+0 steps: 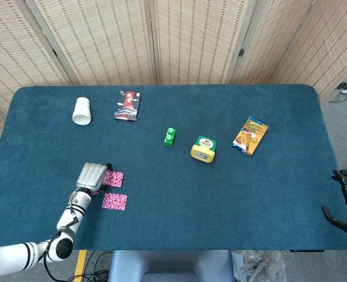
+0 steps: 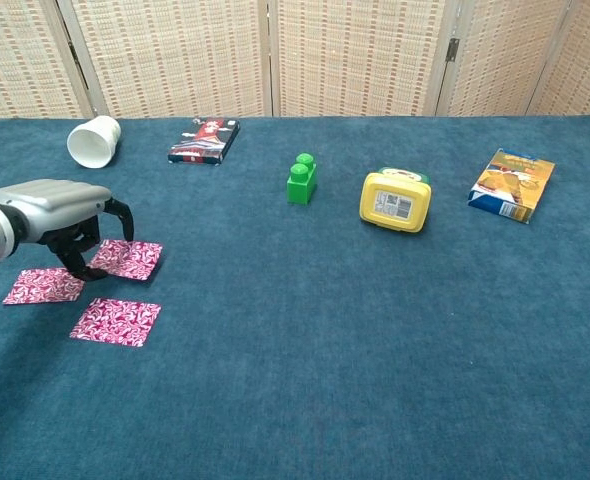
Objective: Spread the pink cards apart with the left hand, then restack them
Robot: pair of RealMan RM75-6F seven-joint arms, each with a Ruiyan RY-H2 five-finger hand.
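Two pink cards (image 2: 115, 321) lie apart on the blue table (image 2: 375, 350); the left hand (image 2: 63, 210) is over them, fingers bent down, holding a third, just lifted. The right hand (image 1: 345, 202) is at the table's edge; I cannot tell how it is set.

Nothing here gives you legible text. The dark packet (image 2: 205, 140) at the far left carries red and white printing, too small to read. The yellow box (image 2: 395, 200) in the middle has a pale label with dark marks on its near face, unreadable. The orange-and-blue packet (image 2: 513, 184) at far right shows print on its top, blurred. The pink cards (image 2: 115, 321) bear pattern only.
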